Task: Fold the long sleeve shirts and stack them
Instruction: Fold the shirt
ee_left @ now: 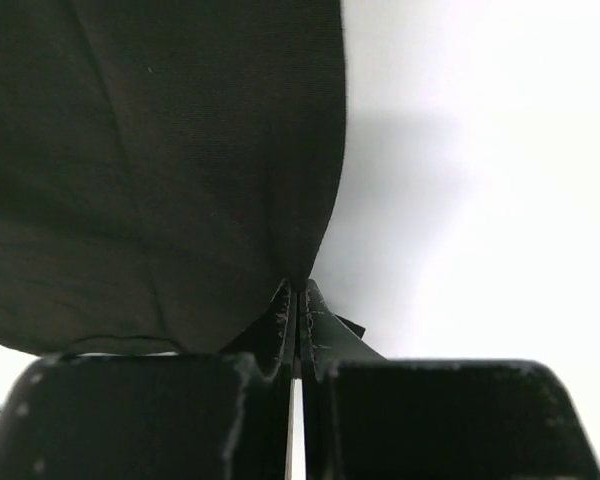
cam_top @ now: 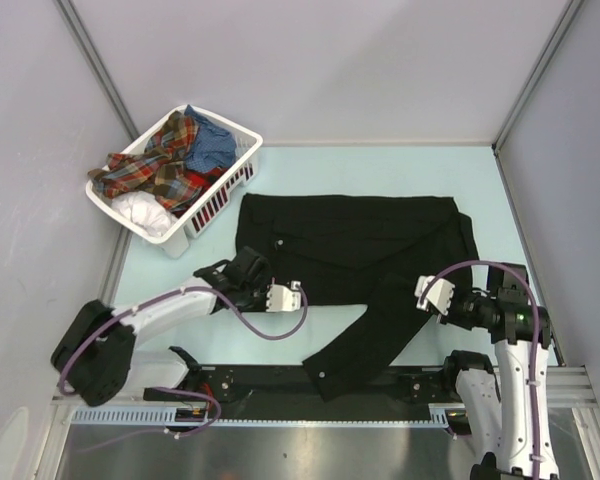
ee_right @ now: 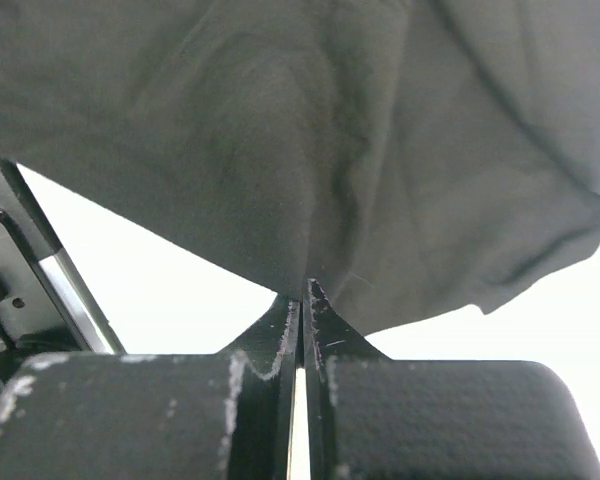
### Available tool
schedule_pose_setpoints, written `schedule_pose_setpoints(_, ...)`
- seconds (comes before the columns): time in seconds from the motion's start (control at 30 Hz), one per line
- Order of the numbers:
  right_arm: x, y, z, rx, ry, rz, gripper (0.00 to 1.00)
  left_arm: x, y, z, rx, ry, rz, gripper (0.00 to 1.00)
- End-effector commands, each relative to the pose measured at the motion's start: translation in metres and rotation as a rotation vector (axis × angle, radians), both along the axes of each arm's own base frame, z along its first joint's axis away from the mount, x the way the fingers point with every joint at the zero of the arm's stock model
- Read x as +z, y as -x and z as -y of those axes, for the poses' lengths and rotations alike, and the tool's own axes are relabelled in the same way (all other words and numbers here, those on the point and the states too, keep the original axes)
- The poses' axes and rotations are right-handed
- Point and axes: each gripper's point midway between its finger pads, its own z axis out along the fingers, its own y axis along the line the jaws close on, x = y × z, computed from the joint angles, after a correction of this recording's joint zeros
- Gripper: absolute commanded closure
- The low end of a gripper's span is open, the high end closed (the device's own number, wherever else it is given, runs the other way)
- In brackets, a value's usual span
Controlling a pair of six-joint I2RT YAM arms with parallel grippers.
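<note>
Right up against the lens in the left wrist view, the left tool (ee_left: pixel 298 292) has its two fingers squeezed together with no gap, and a fold at the edge of the black long sleeve shirt (cam_top: pixel 340 235) is caught between the tips. The cloth hangs off them and fills the left side of that view, with plain pale counter (cam_top: pixel 380 165) on the right.

It's the same on the other side. The right tool (ee_right: pixel 302 290) is clamped tight on a bunched bit of the same shirt, and the fabric puckers down into the tips.

From above, the left tool sits at the shirt's near-left edge and the right tool at its near-right edge, well apart from each other. The shirt itself lies spread across the middle of the counter, mostly flat. One sleeve (cam_top: pixel 355 340) runs diagonally from the far right down toward the near edge, and its cuff ends on the dark rail between the two arm bases.

Off at the far left corner is a white slatted basket (cam_top: pixel 225 195), sitting at an angle. Piled inside are a red-orange plaid shirt (cam_top: pixel 160 165), a blue garment (cam_top: pixel 212 148) at the far end and a white one (cam_top: pixel 140 210) at the near end. The basket's near corner is just beside the black shirt's far-left corner, but I can't tell whether they touch.
</note>
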Motion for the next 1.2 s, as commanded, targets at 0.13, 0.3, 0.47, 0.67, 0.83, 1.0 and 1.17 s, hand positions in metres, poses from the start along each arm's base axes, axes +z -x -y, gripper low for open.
schedule_pose_setpoints(0.13, 0.050, -0.008, -0.006, 0.020, -0.023, 0.116, 1.00, 0.035, 0.027, -0.021, -0.029, 0.023, -0.094, 1.00)
schedule_pose_setpoints(0.3, 0.068, -0.041, -0.005, 0.018, -0.049, 0.130, 1.00, 0.052, -0.005, -0.013, 0.025, 0.066, -0.115, 1.00)
schedule_pose_setpoints(0.47, 0.099, -0.090, -0.009, 0.075, -0.061, 0.216, 1.00, 0.059, -0.035, -0.013, 0.069, 0.086, -0.125, 1.00)
schedule_pose_setpoints(0.67, 0.093, -0.146, -0.018, 0.154, -0.024, 0.203, 1.00, 0.058, -0.072, -0.016, 0.120, 0.095, -0.138, 1.00)
schedule_pose_setpoints(0.83, 0.093, -0.190, -0.025, 0.210, 0.023, 0.244, 1.00, 0.055, -0.096, -0.019, 0.156, 0.099, -0.141, 1.00)
schedule_pose_setpoints(1.0, 0.083, -0.222, -0.025, 0.242, 0.049, 0.238, 1.00, 0.049, -0.112, -0.018, 0.173, 0.100, -0.149, 1.00)
schedule_pose_setpoints(1.17, 0.065, -0.234, -0.035, 0.279, 0.065, 0.224, 1.00, 0.041, -0.121, -0.019, 0.198, 0.100, -0.164, 0.99)
